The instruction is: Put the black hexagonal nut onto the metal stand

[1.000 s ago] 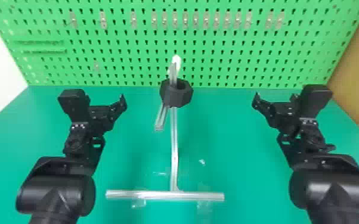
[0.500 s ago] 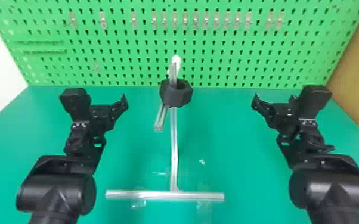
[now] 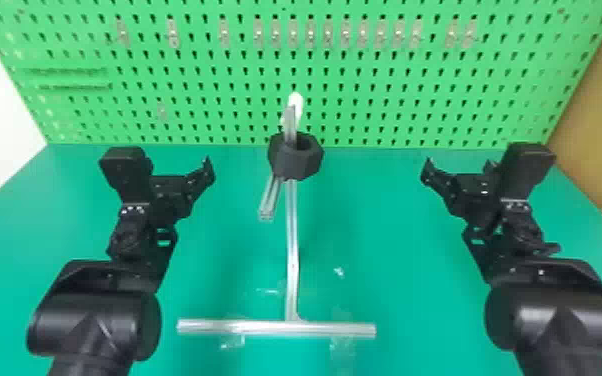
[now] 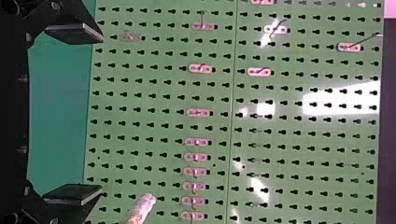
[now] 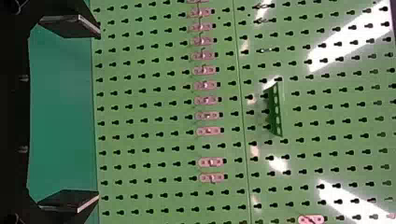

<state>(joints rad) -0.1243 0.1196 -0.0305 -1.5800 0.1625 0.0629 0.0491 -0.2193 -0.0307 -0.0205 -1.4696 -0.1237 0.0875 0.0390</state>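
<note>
Two bumps could spoil our job, and both would come from our own arms. The black hexagonal nut [image 3: 296, 162] sits up on the metal stand [image 3: 291, 250], and a thin bar of the stand seems to go down into its hole. We think the job looks done. If our left tool [image 4: 101, 114] swings in toward the stand, its fingers could knock the nut and tip it off. Our right tool [image 5: 99, 115] could do the same from the stand's other side. We could also bump the stand's long foot [image 3: 275, 327] if we pull an arm back too low, and then the whole stand could slide or shake. The clear patches [image 3: 342, 345] by the foot look like tape to us, but we cannot tell how well they hold.

Both tools have their fingers wide apart with nothing between them. The left one is left of the stand and the right one is right of it, both over the green surface [image 3: 390, 240].

Not much is new since the first picture. Our left tool has hardly moved, and our right tool looks about the same. The nut and the stand have not moved.
</note>
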